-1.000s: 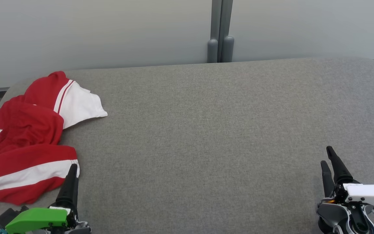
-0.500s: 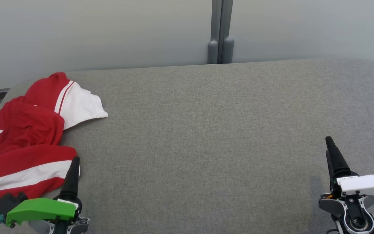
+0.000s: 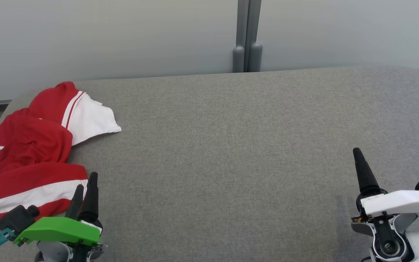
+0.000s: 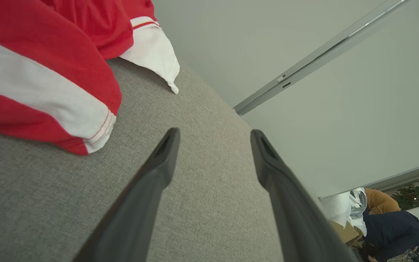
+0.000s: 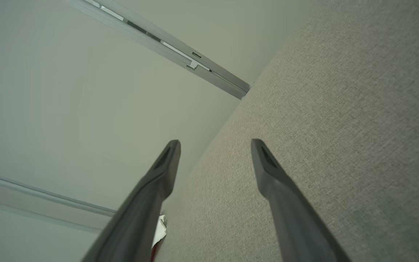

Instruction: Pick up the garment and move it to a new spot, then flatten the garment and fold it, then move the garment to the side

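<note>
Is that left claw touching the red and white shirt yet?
Apart. The left wrist view shows bare grey table between the left gripper and the garment.

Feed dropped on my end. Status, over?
Left gripper open, by red-and-white shirt hem. Right gripper open, empty. Shirt crumpled, ungrasped, grey table left end. Nothing blocking.

The crumpled red-and-white cloth garment runs off the head view's left edge, its near hem partly hidden behind the left gripper. In the right wrist view, just a scrap of it peeks from behind the right gripper.
</note>
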Tool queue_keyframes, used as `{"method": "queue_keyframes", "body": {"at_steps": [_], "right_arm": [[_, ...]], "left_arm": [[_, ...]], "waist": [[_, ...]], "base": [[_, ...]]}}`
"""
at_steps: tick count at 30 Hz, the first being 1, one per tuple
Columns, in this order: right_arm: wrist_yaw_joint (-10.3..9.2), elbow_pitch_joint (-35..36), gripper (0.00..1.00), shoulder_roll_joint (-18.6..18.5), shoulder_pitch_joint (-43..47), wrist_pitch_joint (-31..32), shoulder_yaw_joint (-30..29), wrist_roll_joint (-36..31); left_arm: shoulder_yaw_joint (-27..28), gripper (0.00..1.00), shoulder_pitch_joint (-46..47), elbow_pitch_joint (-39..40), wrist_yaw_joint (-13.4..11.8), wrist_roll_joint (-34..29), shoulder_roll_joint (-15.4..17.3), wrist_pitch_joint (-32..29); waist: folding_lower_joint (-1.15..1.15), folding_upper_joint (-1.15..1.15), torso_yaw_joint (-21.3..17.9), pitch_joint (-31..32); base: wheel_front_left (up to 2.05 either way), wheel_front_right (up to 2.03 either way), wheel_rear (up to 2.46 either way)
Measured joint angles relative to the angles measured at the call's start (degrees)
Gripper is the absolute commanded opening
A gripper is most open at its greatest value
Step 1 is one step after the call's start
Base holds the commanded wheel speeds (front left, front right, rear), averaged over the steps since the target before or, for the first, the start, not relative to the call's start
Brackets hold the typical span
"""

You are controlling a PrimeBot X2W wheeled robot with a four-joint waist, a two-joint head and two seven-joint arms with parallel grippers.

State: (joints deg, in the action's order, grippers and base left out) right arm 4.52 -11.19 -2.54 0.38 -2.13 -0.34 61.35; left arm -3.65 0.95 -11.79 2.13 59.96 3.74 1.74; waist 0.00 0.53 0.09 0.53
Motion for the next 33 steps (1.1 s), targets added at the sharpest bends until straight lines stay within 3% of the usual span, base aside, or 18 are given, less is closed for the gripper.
{"method": "queue_keyframes", "body": {"at_steps": [33], "right_arm": [[-2.12,3.41,1.0,-1.08,1.46,-6.53,6.61,-30.2]], "left_arm": [[-3.99,1.0,-2.95,4.11,-4.74,-28.56,0.0,6.92]], "waist": [[0.0,0.0,0.3,0.65]], "base": [[0.0,0.0,0.0]]}}
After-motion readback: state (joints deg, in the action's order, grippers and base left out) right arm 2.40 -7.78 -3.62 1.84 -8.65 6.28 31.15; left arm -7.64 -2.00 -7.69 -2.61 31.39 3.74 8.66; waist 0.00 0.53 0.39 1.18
